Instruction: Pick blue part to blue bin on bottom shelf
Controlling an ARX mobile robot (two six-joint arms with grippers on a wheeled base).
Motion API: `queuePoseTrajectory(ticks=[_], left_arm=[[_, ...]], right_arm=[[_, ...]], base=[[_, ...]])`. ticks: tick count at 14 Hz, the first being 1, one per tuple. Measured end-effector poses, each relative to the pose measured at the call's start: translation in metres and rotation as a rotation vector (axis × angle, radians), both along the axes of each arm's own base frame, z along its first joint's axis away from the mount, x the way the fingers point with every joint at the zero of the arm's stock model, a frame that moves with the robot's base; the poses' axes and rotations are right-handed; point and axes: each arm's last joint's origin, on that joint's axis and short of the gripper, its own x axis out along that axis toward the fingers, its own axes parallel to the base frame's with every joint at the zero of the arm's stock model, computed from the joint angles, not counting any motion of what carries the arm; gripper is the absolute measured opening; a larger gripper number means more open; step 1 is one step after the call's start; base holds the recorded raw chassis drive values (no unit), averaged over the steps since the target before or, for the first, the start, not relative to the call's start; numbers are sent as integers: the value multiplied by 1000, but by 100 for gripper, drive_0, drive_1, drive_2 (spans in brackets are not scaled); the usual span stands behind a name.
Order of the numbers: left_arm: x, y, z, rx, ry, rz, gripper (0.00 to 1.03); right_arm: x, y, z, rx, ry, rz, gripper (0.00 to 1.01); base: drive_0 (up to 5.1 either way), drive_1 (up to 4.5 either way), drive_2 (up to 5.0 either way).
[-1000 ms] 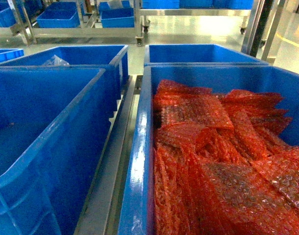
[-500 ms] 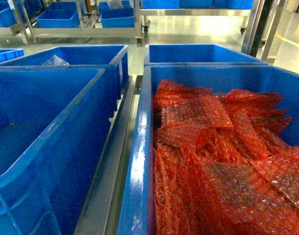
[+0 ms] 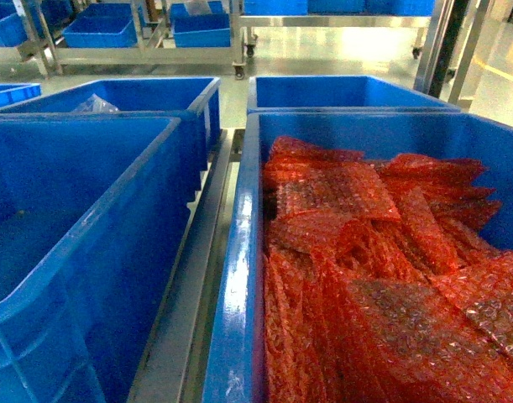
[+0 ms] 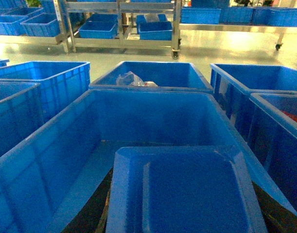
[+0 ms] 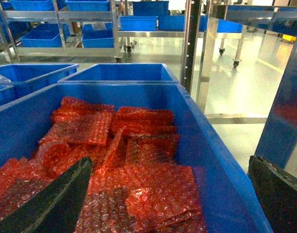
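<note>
The blue part, a flat square tray-like piece, fills the bottom of the left wrist view. My left gripper is shut on it; only dark finger edges show beside it. The part hangs over the blue bin, whose smooth inner walls are bare; this bin is at the left of the head view. It stands on the bottom shelf, whose steel rail shows beside it. My right gripper is open above the right rim of the crate of red bubble-wrap bags. Neither gripper shows in the head view.
The crate of red bags stands right of the blue bin. Behind them are two more blue crates, one holding a clear bag and another. Steel racks with blue crates stand across the shiny floor. Rack posts rise at the right.
</note>
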Motion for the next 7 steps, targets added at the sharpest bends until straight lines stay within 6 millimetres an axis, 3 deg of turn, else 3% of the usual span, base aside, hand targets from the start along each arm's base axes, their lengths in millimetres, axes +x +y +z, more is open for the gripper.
queuePoseTrajectory(ticks=[5, 7], left_arm=[[0, 0, -1, 10, 31, 12, 43], [24, 1, 1, 35, 110, 87, 43]], right_arm=[[0, 0, 0, 0, 0, 0, 98], [0, 0, 0, 0, 1, 0, 98]], base=[[0, 0, 0], [0, 0, 0]])
